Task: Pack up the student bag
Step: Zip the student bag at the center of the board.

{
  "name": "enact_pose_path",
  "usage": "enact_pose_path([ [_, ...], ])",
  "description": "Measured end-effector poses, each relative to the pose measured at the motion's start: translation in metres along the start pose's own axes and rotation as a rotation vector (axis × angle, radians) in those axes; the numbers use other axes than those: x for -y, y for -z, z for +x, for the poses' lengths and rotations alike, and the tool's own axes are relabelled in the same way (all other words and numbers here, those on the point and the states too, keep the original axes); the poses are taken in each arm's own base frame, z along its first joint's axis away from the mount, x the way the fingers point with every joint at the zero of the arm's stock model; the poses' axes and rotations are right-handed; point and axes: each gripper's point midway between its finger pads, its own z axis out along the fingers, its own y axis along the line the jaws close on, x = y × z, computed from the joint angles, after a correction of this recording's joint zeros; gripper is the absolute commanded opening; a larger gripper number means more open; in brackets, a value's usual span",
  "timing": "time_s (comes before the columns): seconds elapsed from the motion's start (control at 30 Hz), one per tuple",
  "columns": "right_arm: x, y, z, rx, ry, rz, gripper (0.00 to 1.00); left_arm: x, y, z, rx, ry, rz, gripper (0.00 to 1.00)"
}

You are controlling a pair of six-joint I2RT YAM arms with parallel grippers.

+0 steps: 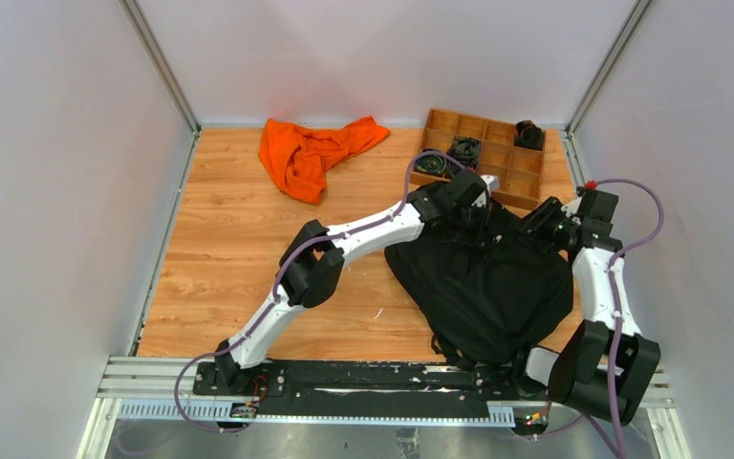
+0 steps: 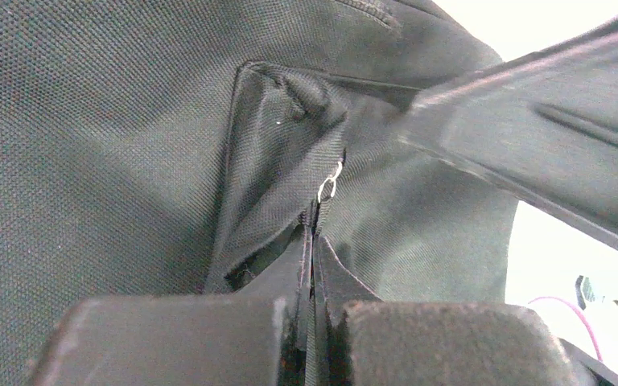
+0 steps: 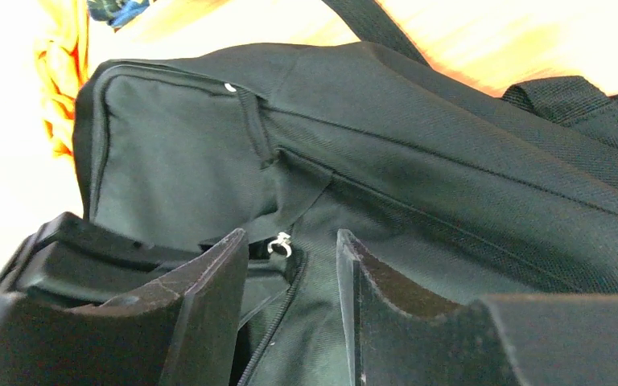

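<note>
Table [image 1: 220, 277]: light wood-grain top. Three items lie directly on it.
1. Black backpack [image 1: 497, 287]: lies flat. Left pincer [image 1: 473, 206] and right pincer [image 1: 535, 225] are both over its far end, and its body runs from them toward the near edge.
2. Wooden tray [image 1: 526, 182] with compartments: just beyond the left pincer, in the far right corner. Contact with the backpack cannot be determined.
3. Orange cloth [image 1: 306, 153]: crumpled, well to the left of the left pincer, by the far edge, apart from the tray.

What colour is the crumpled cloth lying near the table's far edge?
Orange; the cloth shows best in the top external view.
</note>
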Motion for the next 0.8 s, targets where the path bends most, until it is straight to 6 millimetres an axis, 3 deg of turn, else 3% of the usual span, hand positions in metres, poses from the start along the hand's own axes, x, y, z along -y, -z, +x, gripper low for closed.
enact_pose_path([
  [0.2,0.009,-0.015,0.01,-0.069,-0.028,0.029,0.43,0.012,0.01,0.0,-0.012,0.001,0.052,0.0],
  [0.53,0.003,-0.027,0.02,-0.121,-0.01,0.051,0.47,0.012,0.013,0.013,-0.048,0.012,0.084,0.0],
  [0.57,0.002,-0.029,0.021,-0.127,-0.002,0.057,0.44,0.012,0.013,0.013,-0.048,0.011,0.086,0.0],
  [0.6,0.0,-0.031,0.022,-0.131,0.007,0.061,0.36,0.013,0.014,0.013,-0.048,0.011,0.088,0.0],
  [0.67,-0.004,-0.033,0.023,-0.132,0.028,0.071,0.09,0.013,0.014,0.013,-0.049,0.011,0.092,0.0],
  [0.7,-0.005,-0.034,0.023,-0.132,0.033,0.076,0.01,0.013,0.015,0.015,-0.052,0.013,0.092,0.0],
  [0.8,-0.005,-0.034,0.024,-0.127,0.04,0.097,0.0,0.012,0.018,0.016,-0.051,0.016,0.093,0.0],
])
